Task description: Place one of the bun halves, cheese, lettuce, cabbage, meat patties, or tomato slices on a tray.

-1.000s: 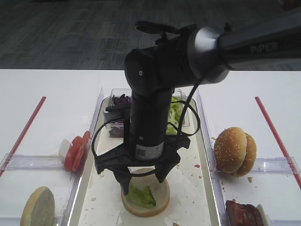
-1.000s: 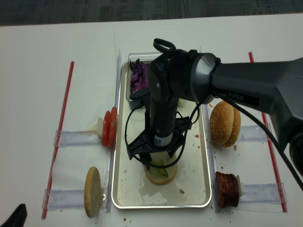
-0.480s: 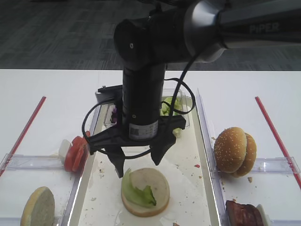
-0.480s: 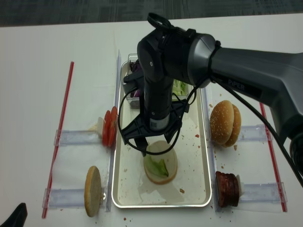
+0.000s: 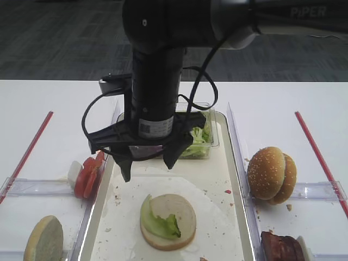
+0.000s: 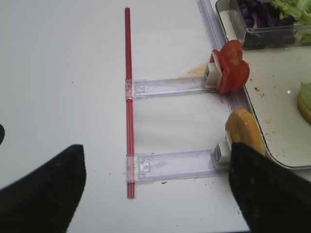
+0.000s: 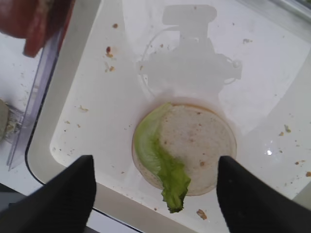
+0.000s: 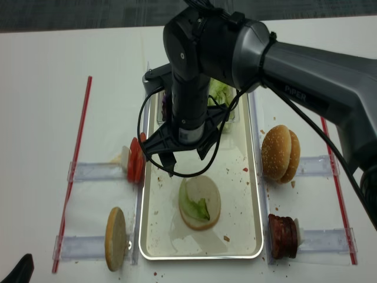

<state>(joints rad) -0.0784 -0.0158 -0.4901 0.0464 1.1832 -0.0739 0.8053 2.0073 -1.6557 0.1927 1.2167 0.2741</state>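
Lettuce lies on a pale bun half in the tray. Right gripper hangs above it, fingers spread, holding nothing. Left gripper sits left of the tray; its dark fingers appear parted, though blurred.

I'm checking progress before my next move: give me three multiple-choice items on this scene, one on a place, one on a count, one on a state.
1. Where does the lettuce lie?
A. On the bun half in the tray
B. On the table left of the tray
C. In the right gripper

2. How many lettuce pieces lie on that bun half?
A. None
B. One
C. Three

3. How does the right gripper stand?
A. Shut on the bun half
B. Shut on the lettuce
C. Open, holding nothing

Answers: 1 A, the leaf drapes over the pale disc's left side. 2 B, the right wrist view shows a single leaf. 3 C, its fingers hang spread above the tray.
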